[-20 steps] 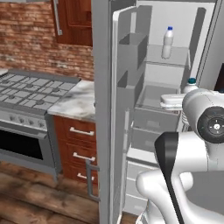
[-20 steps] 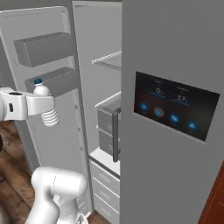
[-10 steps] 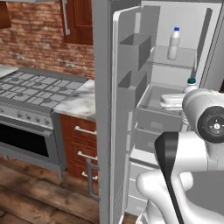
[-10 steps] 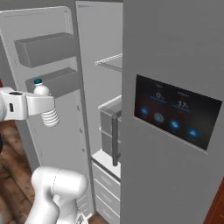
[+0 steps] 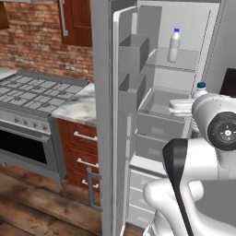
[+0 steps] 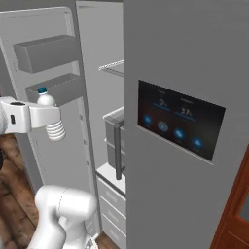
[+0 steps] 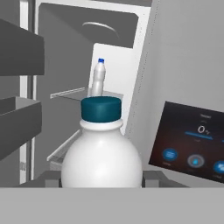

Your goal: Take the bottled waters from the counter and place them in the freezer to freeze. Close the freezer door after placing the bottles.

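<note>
stove side: gas stove (image 5: 32, 92) sits far left, with the marble counter (image 5: 80, 107) squeezed between it and the fridge. I don't spot any bottle on the bit of counter I can see.

freezer door: the freezer door (image 5: 107, 120) is swung wide open, its grey bins facing in toward the compartment.

what just changed: compared with a second ago the whole scene has slid sideways in both base views, so that's the base shifting or turning to the right, not the stuff moving. The arm looks the same against the robot's body.

first bottle: one water bottle (image 5: 174, 45) is already upright on the upper freezer shelf (image 5: 177, 59), back near the wall.

second bottle: the other bottled water (image 7: 102, 153) is pinched in the gripper (image 6: 47, 115), teal cap up, just in front of the open compartment and not yet inside.

gripper: fingers pressed tight on that bottle's body.

what it means: looks like half the job is done; this one needs to go in, then let go, back out, shut the door.
</note>
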